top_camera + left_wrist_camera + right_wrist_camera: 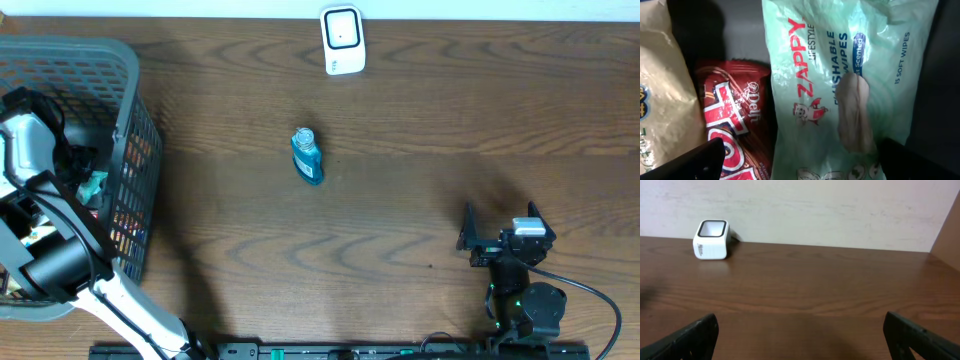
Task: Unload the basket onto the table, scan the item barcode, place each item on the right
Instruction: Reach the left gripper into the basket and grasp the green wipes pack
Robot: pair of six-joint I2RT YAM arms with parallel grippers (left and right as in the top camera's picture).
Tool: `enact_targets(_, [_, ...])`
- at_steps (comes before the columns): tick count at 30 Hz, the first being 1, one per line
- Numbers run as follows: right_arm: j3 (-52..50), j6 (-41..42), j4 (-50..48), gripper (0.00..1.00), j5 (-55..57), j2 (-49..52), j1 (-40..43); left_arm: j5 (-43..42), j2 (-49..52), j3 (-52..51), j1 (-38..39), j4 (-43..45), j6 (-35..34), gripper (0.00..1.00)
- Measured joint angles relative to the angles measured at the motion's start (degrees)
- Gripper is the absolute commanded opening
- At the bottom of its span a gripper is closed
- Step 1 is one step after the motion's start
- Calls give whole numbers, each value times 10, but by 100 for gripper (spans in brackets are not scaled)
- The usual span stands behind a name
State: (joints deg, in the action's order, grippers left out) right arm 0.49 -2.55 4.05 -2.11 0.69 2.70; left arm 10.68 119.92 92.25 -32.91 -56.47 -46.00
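Looking down from your left wrist, you see the left gripper inside the grey basket. Its jaws are spread wide, one dark fingertip at each lower corner of the view, and they pinch nothing. Directly beneath it, between the two fingers, lies a pale green wipes pack, face up, with a resealable flap showing just ahead of the right-hand finger. You cannot tell from this view whether the fingers touch the pack. A red snack packet lies against the pack on the left-finger side, and a beige bag lies further out on that same side.

Your right gripper sits well above the wooden table, its jaws also spread to the full and holding nothing. The white scanner stands well ahead of it and off towards its left finger, close to the wall at the table's far edge. A small blue bottle lies on the table ahead and to the left of this gripper, well apart from it and nearer to it than the scanner.
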Motion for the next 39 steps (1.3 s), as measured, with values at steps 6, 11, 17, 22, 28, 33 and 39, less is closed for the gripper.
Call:
enact_targets(6, [0,0,0,99,0,0,0,0,5,0,0,9,0,98])
enact_targets(11, [0,0,0,99,0,0,0,-2,4,-11,2,29,4,81])
enact_targets(17, [0,0,0,99,0,0,0,-4,4,-12,5,33,8,58])
enact_targets(22, [0,0,0,99,0,0,0,0,-4,-21,4,27,10,54])
enact_targets(28, [0,0,0,99,0,0,0,0,-51,-48,2,18,10,45])
enact_targets(33, [0,0,0,99,0,0,0,0,-152,-49,0,16,10,46])
enact_targets(39, [0,0,0,99,0,0,0,0,-289,-49,0,18,13,79])
